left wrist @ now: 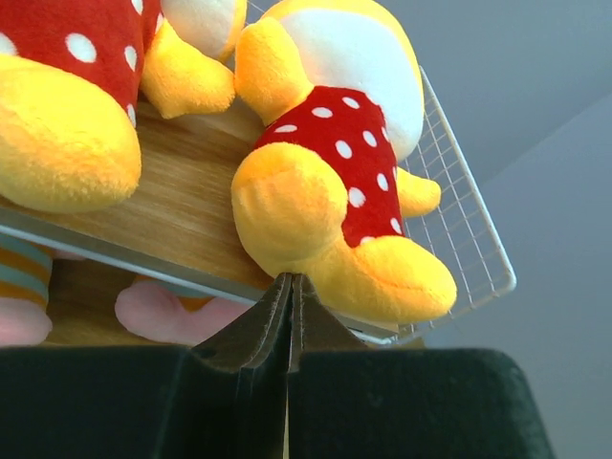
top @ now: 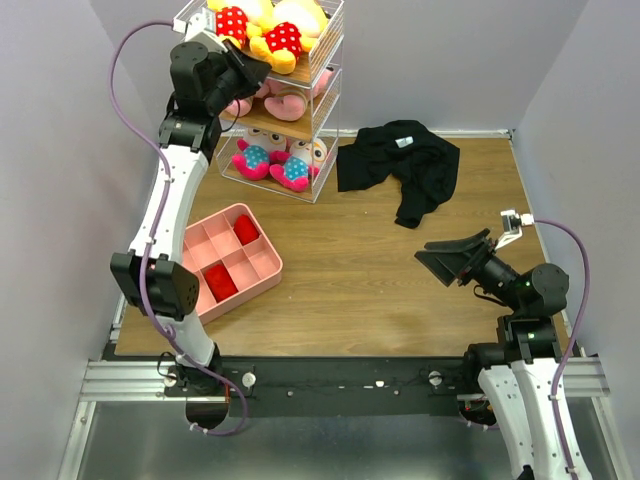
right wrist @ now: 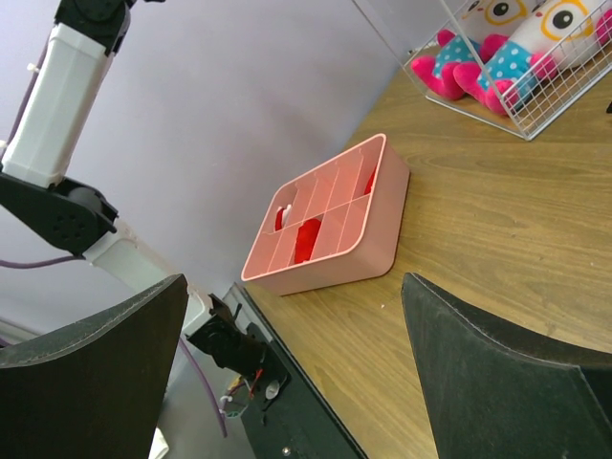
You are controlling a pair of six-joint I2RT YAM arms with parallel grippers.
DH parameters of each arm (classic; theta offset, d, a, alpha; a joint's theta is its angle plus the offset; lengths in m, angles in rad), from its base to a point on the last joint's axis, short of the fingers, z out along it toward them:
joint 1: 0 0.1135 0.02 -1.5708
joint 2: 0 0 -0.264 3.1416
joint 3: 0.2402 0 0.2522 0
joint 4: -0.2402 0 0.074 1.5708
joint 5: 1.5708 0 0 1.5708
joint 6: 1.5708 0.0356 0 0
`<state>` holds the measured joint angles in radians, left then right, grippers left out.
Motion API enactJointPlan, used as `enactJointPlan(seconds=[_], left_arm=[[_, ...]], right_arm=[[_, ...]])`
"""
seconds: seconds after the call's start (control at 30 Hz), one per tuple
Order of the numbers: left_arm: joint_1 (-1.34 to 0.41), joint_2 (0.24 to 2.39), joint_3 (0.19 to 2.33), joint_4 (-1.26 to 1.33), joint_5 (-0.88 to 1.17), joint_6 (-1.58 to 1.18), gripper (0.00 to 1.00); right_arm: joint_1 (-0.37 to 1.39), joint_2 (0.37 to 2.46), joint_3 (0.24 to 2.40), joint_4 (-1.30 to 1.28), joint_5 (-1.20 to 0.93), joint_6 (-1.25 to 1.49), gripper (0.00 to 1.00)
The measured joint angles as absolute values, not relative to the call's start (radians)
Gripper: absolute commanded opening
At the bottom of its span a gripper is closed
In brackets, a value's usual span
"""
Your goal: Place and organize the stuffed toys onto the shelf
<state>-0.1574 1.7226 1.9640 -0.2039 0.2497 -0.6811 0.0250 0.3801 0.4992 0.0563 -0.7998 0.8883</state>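
1. Left tool (left wrist: 289,292): raised at the front edge of the shelf's (left wrist: 172,206) top board, fingers pressed together, nothing between them.
2. Right tool (right wrist: 294,287): spread wide and empty, hovering high over the middle of the tabletop's right half, well apart from the shelf.
3. The shelf stands at the tabletop's far left corner. We count two yellow toys on the top tier, pink toys (top: 285,103) on the middle tier and white-faced toys (top: 280,160) on the bottom tier.
4. Governing relation: the nearer yellow toy (left wrist: 325,163) sits just above and beyond the left tool's tips. Its foot overhangs the board's front edge and its long axis leans back toward the mesh. The second yellow toy (left wrist: 67,105) lies beside it.
5. We judge the placing complete; any nudge falls to the left arm.
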Motion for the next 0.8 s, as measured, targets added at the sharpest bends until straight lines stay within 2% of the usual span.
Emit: enactJointPlan(seconds=[0.23,0.4,0.47,0.53,0.57,0.63,0.73,0.77,0.8], left_arm=[[-0.166,1.818,2.106,-0.237,0.26,-0.681,0.13],[-0.166,1.791,2.072,-0.255,0.255,-0.672,0.14],[-0.166,1.766,2.028,-0.28,0.235,-0.657,0.23],[-0.166,1.721,1.959,-0.304,0.211,-0.641,0.26],[-0.166,1.684,1.902,-0.315,0.199,-0.634,0.33],[-0.166,1.625,1.821,-0.341,0.176,-0.621,0.4],[-0.166,1.536,1.724,-0.366,0.154,-0.602,0.59],[-0.166,1.489,1.677,-0.369,0.15,-0.595,0.68],[-0.166,1.441,1.627,-0.375,0.151,-0.588,0.72]], right_arm=[[0.025,0.388,0.499,0.056,-0.799,0.887,0.99],[0.025,0.388,0.499,0.05,-0.799,0.876,0.99],[0.025,0.388,0.499,0.028,-0.798,0.862,0.99],[0.025,0.387,0.499,-0.008,-0.798,0.842,0.99],[0.025,0.387,0.499,-0.022,-0.798,0.836,0.99],[0.025,0.385,0.499,-0.064,-0.798,0.813,0.99],[0.025,0.381,0.499,-0.113,-0.798,0.783,1.0],[0.025,0.377,0.499,-0.133,-0.798,0.773,1.0],[0.025,0.374,0.5,-0.151,-0.797,0.757,1.0]])
